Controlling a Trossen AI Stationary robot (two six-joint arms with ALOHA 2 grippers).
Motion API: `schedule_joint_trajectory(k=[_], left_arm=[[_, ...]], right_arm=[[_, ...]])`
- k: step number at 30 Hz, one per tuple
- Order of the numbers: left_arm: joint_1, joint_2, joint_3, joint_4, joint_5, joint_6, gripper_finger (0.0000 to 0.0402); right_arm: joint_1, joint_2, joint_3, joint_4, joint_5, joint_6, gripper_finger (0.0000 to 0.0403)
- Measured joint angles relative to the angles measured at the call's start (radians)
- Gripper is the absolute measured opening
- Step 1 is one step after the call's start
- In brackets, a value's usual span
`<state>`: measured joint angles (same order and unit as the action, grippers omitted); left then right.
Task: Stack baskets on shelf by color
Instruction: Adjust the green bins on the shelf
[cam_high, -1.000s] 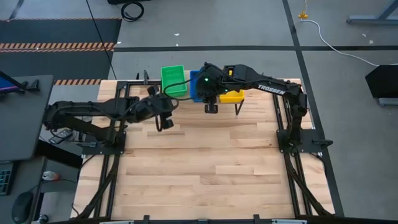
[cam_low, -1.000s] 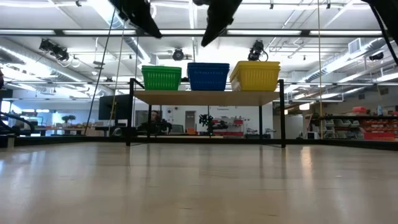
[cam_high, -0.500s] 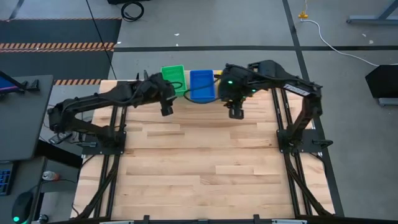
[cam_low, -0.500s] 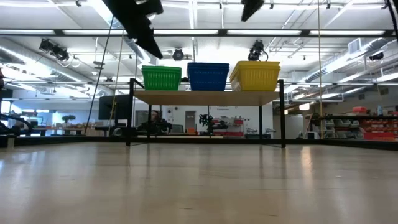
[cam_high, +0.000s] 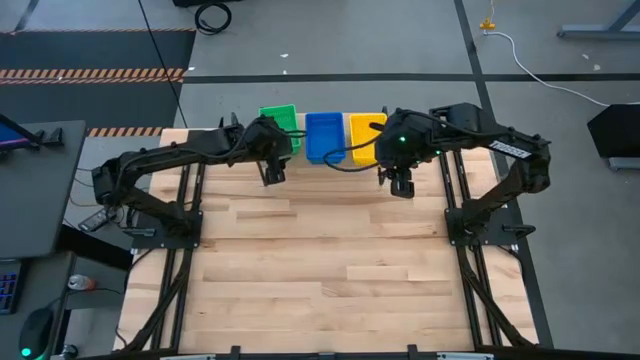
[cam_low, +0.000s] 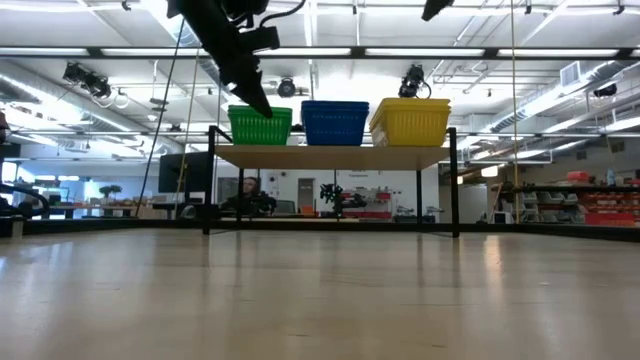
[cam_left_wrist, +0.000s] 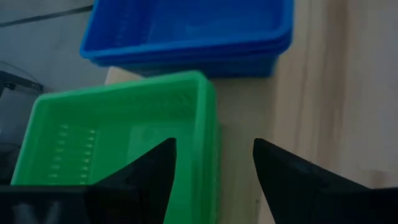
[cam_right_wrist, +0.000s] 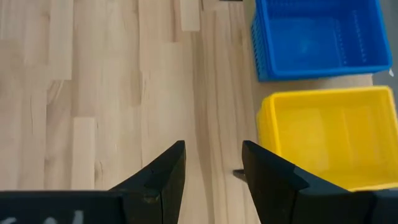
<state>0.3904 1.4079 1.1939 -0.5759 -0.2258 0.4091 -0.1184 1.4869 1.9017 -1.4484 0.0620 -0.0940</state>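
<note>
left hand (cam_high: 273, 176) hangs just over the near edge of the green baskets (cam_high: 280, 122), fingers spread and grasping nothing; from its own wrist camera the green stack (cam_left_wrist: 118, 137) sits right under the fingertips. right hand (cam_high: 400, 186) hovers over the desk (cam_high: 330, 260) just in front of the yellow baskets (cam_high: 362, 130), fingers apart, nothing between them. on the shelf (cam_low: 335, 156) at the far edge of the desk, three stacks stand side by side: green (cam_low: 259, 125), blue baskets (cam_low: 335, 122) in the middle, yellow (cam_low: 410, 121). the blue stack (cam_high: 324, 134) lies between both hands.
</note>
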Motion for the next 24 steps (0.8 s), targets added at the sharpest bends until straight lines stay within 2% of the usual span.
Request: schedule_joint_trajectory(k=[13, 24], left_arm=[[-0.003, 0.000, 0.005, -0.088, -0.006, -0.012, 0.0168], [-0.043, 0.000, 0.005, -0.119, -0.006, -0.058, 0.0145]], right_arm=[[0.000, -0.159, -0.258, 0.077, 0.000, 0.028, 0.0164], [0.000, -0.216, -0.277, 0.133, 0.000, 0.040, 0.0164]])
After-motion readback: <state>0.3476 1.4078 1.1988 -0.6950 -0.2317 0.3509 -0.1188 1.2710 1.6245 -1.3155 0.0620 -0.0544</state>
